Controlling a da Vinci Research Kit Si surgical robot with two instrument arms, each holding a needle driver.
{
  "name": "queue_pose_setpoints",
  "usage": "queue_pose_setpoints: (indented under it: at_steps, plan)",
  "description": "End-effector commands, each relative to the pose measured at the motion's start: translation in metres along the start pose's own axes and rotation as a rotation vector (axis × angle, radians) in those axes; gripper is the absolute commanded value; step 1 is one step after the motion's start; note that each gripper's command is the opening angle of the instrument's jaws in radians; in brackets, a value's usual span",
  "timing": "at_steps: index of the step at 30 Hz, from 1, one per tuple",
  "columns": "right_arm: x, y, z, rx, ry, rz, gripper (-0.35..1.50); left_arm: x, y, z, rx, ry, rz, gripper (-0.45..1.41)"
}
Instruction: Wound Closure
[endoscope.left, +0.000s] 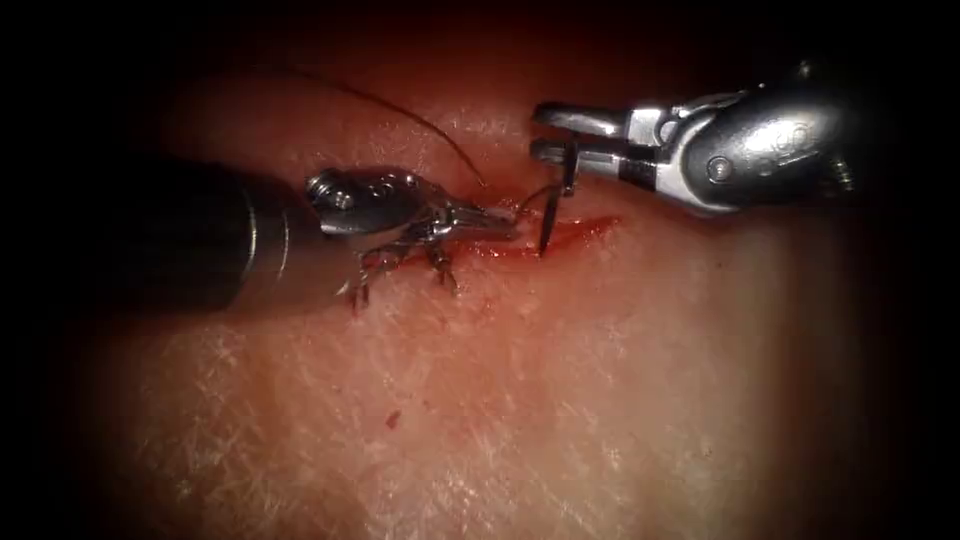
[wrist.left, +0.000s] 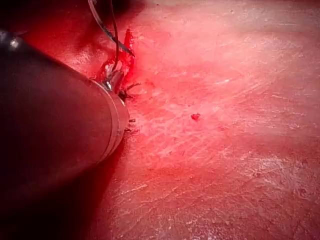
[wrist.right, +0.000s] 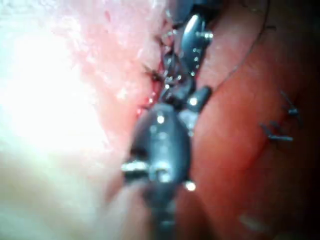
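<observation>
From the endoscope, my right tool (endoscope.left: 553, 133) comes in from the right and its jaws are closed on the needle (endoscope.left: 556, 198), holding it near its back end. The needle hangs down and its tip touches the red cut (endoscope.left: 560, 236) in the tissue (endoscope.left: 560, 400). My left tool (endoscope.left: 497, 218) lies on the left with its jaws closed at the edge of the cut, just beside the needle; I cannot tell if they pinch anything. Thread (endoscope.left: 400, 110) curves away over the tissue above my left tool. Two dark stitches (endoscope.left: 400, 272) sit under it. From my left wrist, I see my dark shaft (wrist.left: 60, 125), the needle (wrist.left: 107, 31) and the red cut (wrist.left: 127, 50). From my right wrist, I see my right tool (wrist.right: 162, 140) above the cut (wrist.right: 152, 97), with thread (wrist.right: 250, 50) and stitches (wrist.right: 280, 127) nearby.
</observation>
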Motion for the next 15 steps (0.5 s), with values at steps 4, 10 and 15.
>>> queue_pose_setpoints:
  at_steps: [4,10,15]
  plan:
    - [-0.0003,-0.0004,0.0013,-0.005,0.006,-0.009,-0.35,-0.0006,-0.0009,0.0007,0.003,0.0,0.0,-0.05]
    - [-0.0004,-0.0003,0.0017,-0.008,0.008,-0.028,-0.35,-0.001,-0.0012,0.0007,0.014,-0.001,0.001,-0.11]
    - [-0.001,-0.0005,0.0024,-0.013,0.007,-0.034,-0.35,-0.001,-0.001,0.0007,0.015,0.0,0.0,-0.15]
